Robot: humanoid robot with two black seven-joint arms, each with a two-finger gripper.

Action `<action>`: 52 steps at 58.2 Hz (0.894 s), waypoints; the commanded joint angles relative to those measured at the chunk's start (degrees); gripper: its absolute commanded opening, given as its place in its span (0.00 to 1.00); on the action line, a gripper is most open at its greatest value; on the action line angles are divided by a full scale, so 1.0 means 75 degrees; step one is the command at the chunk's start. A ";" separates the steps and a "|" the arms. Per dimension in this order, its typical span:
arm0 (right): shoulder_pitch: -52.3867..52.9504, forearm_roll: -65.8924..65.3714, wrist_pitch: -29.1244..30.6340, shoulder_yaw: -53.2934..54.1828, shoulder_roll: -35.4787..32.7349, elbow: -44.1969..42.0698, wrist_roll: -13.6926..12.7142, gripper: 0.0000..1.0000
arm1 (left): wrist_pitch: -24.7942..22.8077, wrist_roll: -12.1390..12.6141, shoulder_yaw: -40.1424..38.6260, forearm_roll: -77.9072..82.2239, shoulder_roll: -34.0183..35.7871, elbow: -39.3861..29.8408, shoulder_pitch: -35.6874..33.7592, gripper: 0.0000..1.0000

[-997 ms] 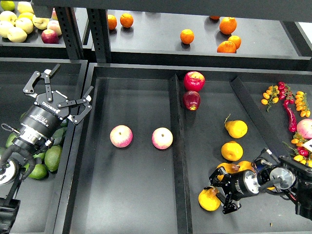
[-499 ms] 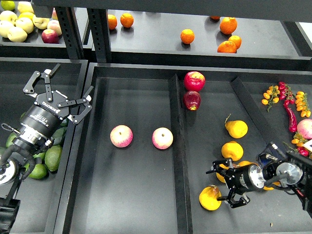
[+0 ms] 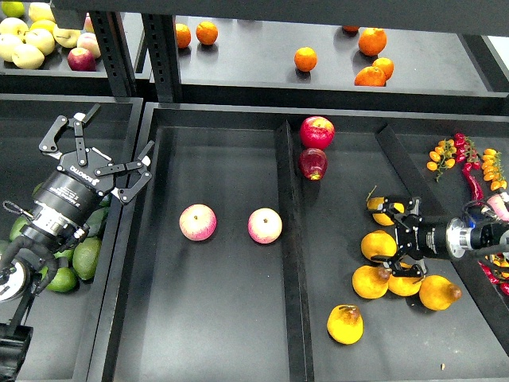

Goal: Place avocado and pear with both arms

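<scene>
Several green avocados [image 3: 86, 256] lie in the left bin, partly hidden under my left arm. My left gripper [image 3: 105, 150] is open and empty, above the bin's right edge. The pear with the brownish blotch [image 3: 344, 324] lies alone at the front of the right compartment. My right gripper [image 3: 391, 236] is open and empty. It reaches in from the right over a cluster of plain yellow pears, with one plain pear [image 3: 376, 245] at its fingertips. It is well behind and to the right of the blotched pear.
Two pink apples [image 3: 198, 222] [image 3: 265, 225] sit in the middle compartment. Two red apples [image 3: 316, 132] lie at the back. A raised divider [image 3: 288, 239] separates the compartments. Oranges [image 3: 305, 59] are on the shelf, chillies and small tomatoes [image 3: 469, 171] at the right.
My right gripper has moved back and to the right, away from the blotched pear and over the pear cluster. The blotched pear stays put. The left arm has not moved.
</scene>
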 commanded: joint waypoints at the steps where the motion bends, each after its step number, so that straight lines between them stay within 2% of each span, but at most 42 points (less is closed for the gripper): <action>1: -0.0358 0.0018 0.0000 0.0907 0.0493 -0.0021 -0.0001 0.99 | 0.0000 0.0000 -0.0012 0.0001 0.0000 0.0001 0.0011 1.00; 11: -0.0780 0.0030 0.0000 0.2301 0.1606 0.0014 -0.0001 0.99 | 0.0000 0.0012 -0.0012 0.0001 0.0000 -0.0046 0.0011 1.00; 21: -0.1296 0.0030 0.0000 0.4164 0.3305 0.0084 -0.0001 0.99 | 0.0000 -0.0023 -0.0012 0.0001 0.0000 -0.0081 0.0011 1.00; 23: -0.1343 0.0018 0.0000 0.4713 0.3958 0.0073 -0.0001 0.99 | 0.0000 -0.0035 -0.0012 0.0001 0.0000 -0.0081 0.0023 1.00; 33: -0.1355 0.0030 0.0000 0.5396 0.3974 0.0049 -0.0001 0.99 | 0.0118 -0.0058 0.0023 -0.0011 0.0000 -0.0093 0.0012 1.00; 37: -0.1366 0.0030 0.0000 0.5431 0.3974 0.0072 0.0894 0.99 | 0.0141 -0.0070 0.0023 -0.0011 0.0000 -0.0104 0.0011 1.00; 38: -0.1366 0.0030 0.0000 0.5431 0.3974 0.0073 0.0978 0.99 | 0.0129 -0.0082 0.0023 -0.0011 0.0000 -0.0093 0.0011 1.00; 42: -0.1366 0.0030 0.0000 0.5431 0.3974 0.0084 0.1820 0.99 | 0.0141 -0.0117 0.0023 -0.0011 0.0000 -0.0093 0.0011 1.00; 44: -0.1378 0.0030 0.0000 0.5420 0.3974 0.0073 0.2090 0.99 | 0.0141 -0.0129 0.0012 -0.0011 0.0000 -0.0093 0.0023 1.00; 48: -0.1425 0.0030 0.0000 0.5396 0.3974 0.0084 0.2431 0.99 | 0.0141 -0.0129 0.0011 -0.0011 0.0000 -0.0105 0.0023 1.00; 52: -0.1483 0.0030 0.0000 0.5361 0.3974 0.0108 0.2478 0.99 | 0.0141 -0.0129 0.0011 -0.0011 0.0000 -0.0105 0.0023 1.00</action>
